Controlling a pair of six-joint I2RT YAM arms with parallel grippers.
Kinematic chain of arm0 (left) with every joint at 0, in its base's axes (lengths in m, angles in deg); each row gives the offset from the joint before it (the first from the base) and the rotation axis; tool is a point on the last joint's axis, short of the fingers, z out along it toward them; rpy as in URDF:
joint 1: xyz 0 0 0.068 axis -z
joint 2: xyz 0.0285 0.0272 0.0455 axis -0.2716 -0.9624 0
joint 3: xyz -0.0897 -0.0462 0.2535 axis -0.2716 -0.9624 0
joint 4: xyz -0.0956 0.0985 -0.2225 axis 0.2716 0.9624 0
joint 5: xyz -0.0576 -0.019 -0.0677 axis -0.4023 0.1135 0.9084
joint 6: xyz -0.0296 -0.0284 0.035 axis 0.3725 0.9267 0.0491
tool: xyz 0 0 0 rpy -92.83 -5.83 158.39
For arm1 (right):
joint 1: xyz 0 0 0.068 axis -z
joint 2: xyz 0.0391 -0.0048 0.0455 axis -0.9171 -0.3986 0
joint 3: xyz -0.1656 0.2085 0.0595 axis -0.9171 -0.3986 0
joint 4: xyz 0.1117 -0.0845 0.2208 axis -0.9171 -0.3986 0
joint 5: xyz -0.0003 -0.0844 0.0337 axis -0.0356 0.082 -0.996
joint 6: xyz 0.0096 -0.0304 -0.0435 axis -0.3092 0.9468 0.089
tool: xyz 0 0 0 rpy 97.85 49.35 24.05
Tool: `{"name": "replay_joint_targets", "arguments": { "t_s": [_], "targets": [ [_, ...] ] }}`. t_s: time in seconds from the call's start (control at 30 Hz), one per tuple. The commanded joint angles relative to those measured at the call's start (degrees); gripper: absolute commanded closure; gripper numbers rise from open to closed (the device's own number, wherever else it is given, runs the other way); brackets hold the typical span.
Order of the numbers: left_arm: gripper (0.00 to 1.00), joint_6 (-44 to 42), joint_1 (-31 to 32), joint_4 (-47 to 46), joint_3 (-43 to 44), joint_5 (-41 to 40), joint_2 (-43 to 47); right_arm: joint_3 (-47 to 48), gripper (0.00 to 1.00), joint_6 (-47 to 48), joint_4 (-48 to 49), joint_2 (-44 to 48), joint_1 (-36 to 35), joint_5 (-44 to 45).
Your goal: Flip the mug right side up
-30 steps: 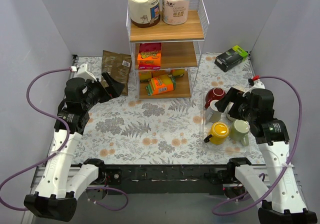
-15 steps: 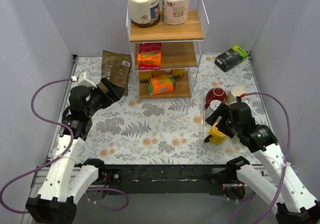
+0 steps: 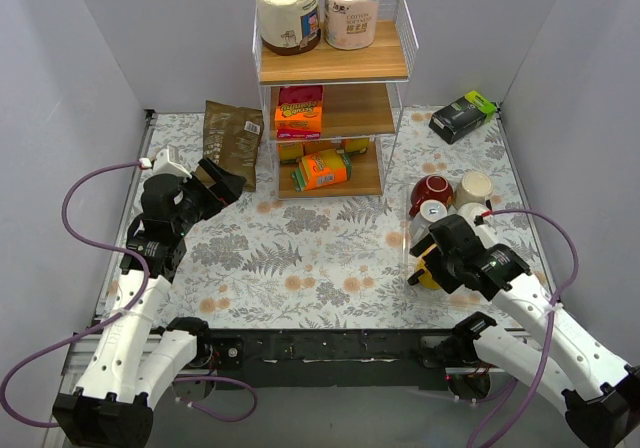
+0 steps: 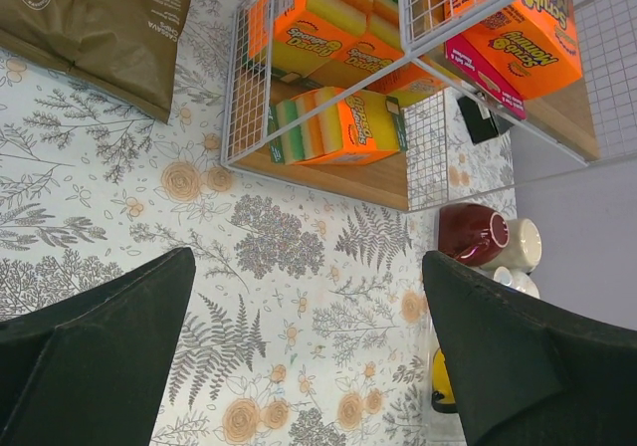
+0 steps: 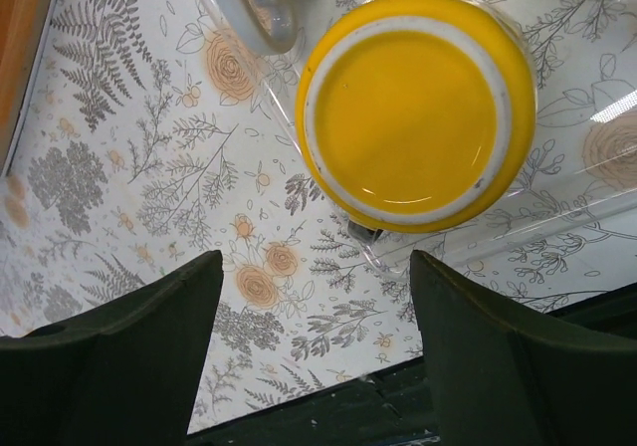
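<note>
Reaching-in stage here: my right fingers (image 5: 129, 356) are spread wide, nothing held. The yellow mug (image 5: 403, 117) sits bottom-up just past them at 1 o'clock, in the clear tray (image 5: 518, 229). Next I'd guess I drop, straddle it, squeeze, then flip. My left fingers (image 4: 100, 356), also apart, hang over the tabletop (image 3: 300, 258) around 9 o'clock.

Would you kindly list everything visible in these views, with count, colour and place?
wire rack with wooden tiers: one, white, far centre
toilet paper rolls: two, white-wrapped, top tier
orange packs: several, middle and bottom tiers
brown foil pouch: one, left of rack
black-and-green packet: one, far right
yellow ceramic mug: one, base up, in tray
clear plastic tray: one, near right
other mugs: five, maroon mug, cream mug, light grey mug, white mug, green mug, behind and beside it
floral tablecloth: one, grey and tan, underneath
left gripper: black, open, over left side
right gripper: black, open, above yellow mug
</note>
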Motion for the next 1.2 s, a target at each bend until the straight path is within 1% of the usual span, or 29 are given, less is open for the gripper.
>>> {"name": "replay_joint_targets", "arguments": {
  "t_s": [0.0,0.2,0.27,0.37,0.5,0.67,0.87,0.93,1.03,1.07,1.13,1.17],
  "targets": [
    [0.02,0.64,-0.34,-0.46,-0.37,0.45,-1.15,0.09,0.17,-8.51,-1.10,-1.45,-2.01,6.18],
    [0.02,1.52,-0.34,0.33,-0.02,0.20,-2.65,-0.61,0.17,-15.45,-3.12,-5.75,-5.35,6.44],
    [0.02,1.69,-0.34,0.33,-0.37,0.02,-2.48,-0.87,0.18,-16.34,-2.95,-6.98,-6.14,6.80],
    [0.02,1.95,-0.34,0.42,-0.89,-0.07,-2.04,-1.66,0.23,-17.57,-2.34,-7.16,-6.67,7.85],
    [0.02,2.22,-0.34,0.42,-1.16,0.19,-1.68,-3.51,0.38,-18.54,-1.28,-7.08,-6.76,8.56],
    [0.02,2.22,-0.34,0.69,-1.25,0.28,-1.95,-5.62,0.41,-19.86,-0.58,-7.69,-6.76,8.46],
    [0.02,2.22,-0.34,0.77,-1.34,0.46,-2.39,-6.41,0.52,-20.39,0.22,-6.99,-6.76,10.49],
    [0.02,2.22,-0.34,0.69,-1.34,0.46,-2.56,-6.85,0.54,-20.56,0.57,-7.07,-6.76,10.75],
    [0.02,2.22,-0.34,0.77,-1.34,0.72,-2.83,-7.46,0.61,-20.74,0.74,-7.69,-6.76,10.66],
    [0.02,2.31,-0.34,0.77,-1.51,0.89,-2.83,-7.55,0.65,-20.91,0.74,-7.78,-6.85,10.58],
    [0.02,1.87,-0.34,0.78,-1.51,2.38,-2.91,-7.55,0.69,-20.91,0.57,-8.13,-6.76,10.49],
    [0.02,1.43,-0.34,0.86,-1.51,3.43,-3.00,-7.47,0.74,-20.91,0.39,-8.13,-6.76,10.49]
  ]
}}
